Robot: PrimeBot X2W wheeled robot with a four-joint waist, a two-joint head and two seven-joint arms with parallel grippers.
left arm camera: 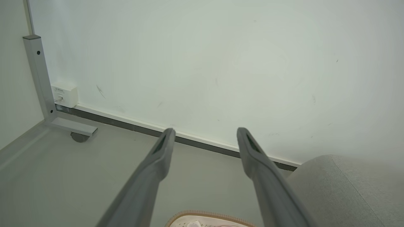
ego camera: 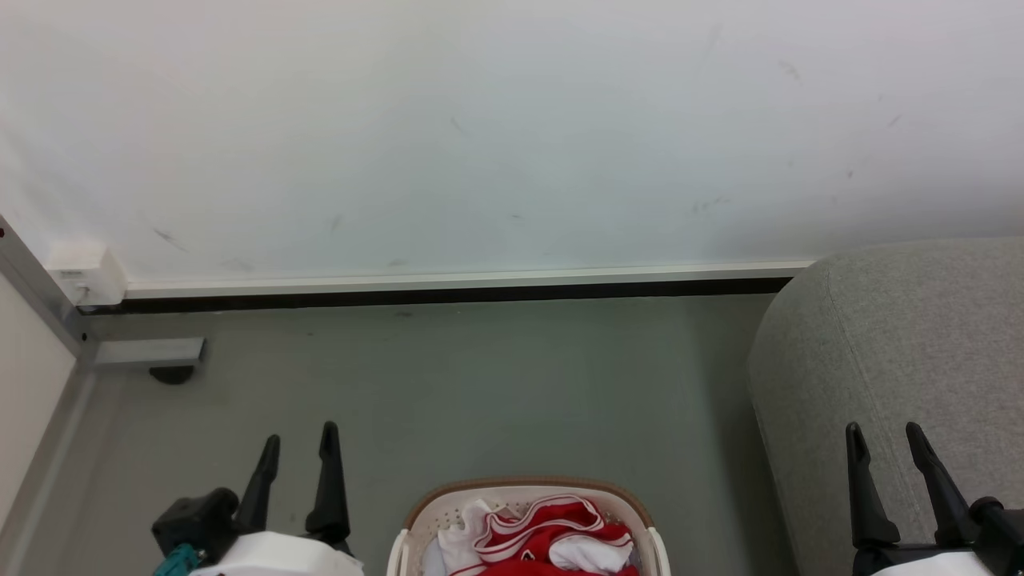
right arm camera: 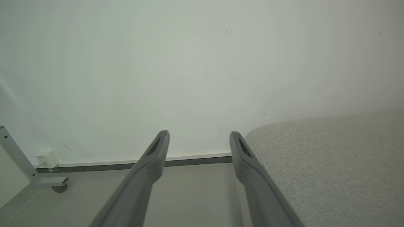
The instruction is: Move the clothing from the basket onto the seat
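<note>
Start of task, nothing picked yet.

- Basket [ego camera: 524,485]: on the floor [ego camera: 480,384], at the bottom centre of the head view, between the two hands. Only its far part is in frame, with the brown rim and perforated wall visible.
- Clothing [ego camera: 552,530]: red with white stripes, heaped inside the basket and reaching about rim height. Some white cloth [ego camera: 458,540] lies bunched at its left side. Cannot tell whether that is a separate piece or part of a garment.
- Seat [ego camera: 896,336]: grey upholstery to the right of the basket, rounded corner towards the wall [ego camera: 480,120]. No garment on the part in view.
- Left hand [ego camera: 300,434]: spread wide, empty, held over bare floor to the left of the basket, fingers pointing at the wall. Touching nothing.
- Right hand [ego camera: 882,427]: spread wide, empty, in front of the seat's near face. Both wrist views confirm the gap between the fingers is clear.

Judgement: the step in hand is the first reach. Both hands sit at rest, neither aimed at the basket. The next move calls for the head and waist to tip down so the whole heap is in view, then for one hand to swing inward over the rim and descend, fingers apart, onto a raised red fold. The left hand is the likelier choice, being nearer the basket. Risk: pinching the white cloth along with the red, or catching the rim on the way down.
</note>
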